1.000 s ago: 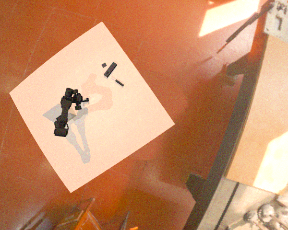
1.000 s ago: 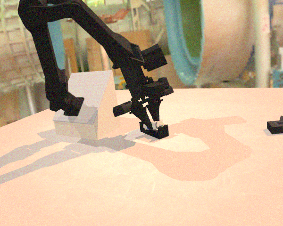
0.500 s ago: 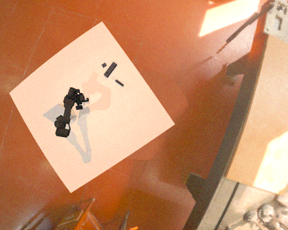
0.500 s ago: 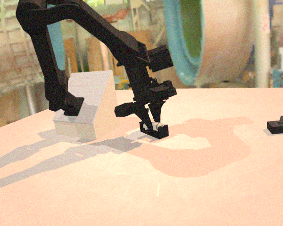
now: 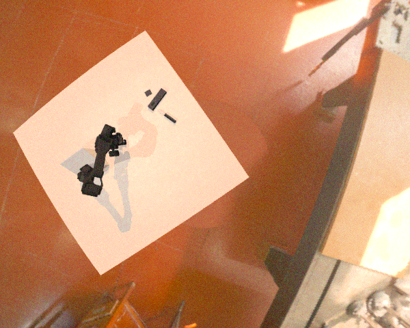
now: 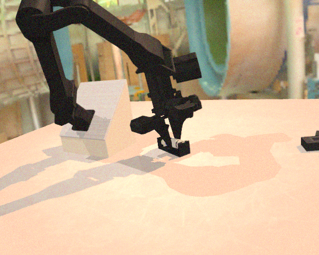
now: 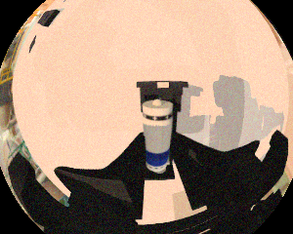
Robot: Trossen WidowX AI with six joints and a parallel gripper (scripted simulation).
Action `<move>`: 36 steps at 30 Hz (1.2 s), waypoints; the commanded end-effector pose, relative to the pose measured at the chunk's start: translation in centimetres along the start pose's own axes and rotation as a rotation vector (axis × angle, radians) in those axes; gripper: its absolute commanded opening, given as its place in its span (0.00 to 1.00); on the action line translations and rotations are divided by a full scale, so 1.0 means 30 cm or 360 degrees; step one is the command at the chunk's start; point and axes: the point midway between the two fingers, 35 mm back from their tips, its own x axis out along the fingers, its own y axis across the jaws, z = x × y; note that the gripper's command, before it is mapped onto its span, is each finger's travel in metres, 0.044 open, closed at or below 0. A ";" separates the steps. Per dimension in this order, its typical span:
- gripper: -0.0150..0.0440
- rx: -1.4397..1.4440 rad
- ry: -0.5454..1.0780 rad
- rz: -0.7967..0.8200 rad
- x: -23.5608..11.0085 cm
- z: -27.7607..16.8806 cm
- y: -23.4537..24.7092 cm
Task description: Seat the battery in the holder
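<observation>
Battery pinched between the narrow-set jaws of the gripper, clamped near its blue-banded end, white body running straight out past the fingertips toward the holder's far wall. Lying inside the black holder, along its length, close to level in the exterior view. Blue band nearest the wrist camera, black ring and pale cap at the far end, right up against the holder's end wall.

Impossible to tell whether the cap end sits under a lip or merely touches it; spring not made out. Holder's near end hidden behind the fingers in the wrist view; floor of the holder covered by the battery. From the top view, holder and battery lost under the dark arm; only a black cluster visible there. Contact between battery and holder floor too small to judge in the exterior view.

Arm folded high over its pale block base, forearm sloping down toward the holder, wrist bent steeply so the fingers point nearly straight down into it. Far from the holder on the pink table, three small dark pieces: a long flat block, a small square and a thin bar.
</observation>
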 end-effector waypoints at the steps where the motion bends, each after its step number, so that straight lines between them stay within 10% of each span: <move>1: 0.38 0.0001 0.0107 -0.0002 0.010 -0.013 -0.013; 36: 0.38 0.0005 0.0142 0.0027 0.012 0.048 -0.013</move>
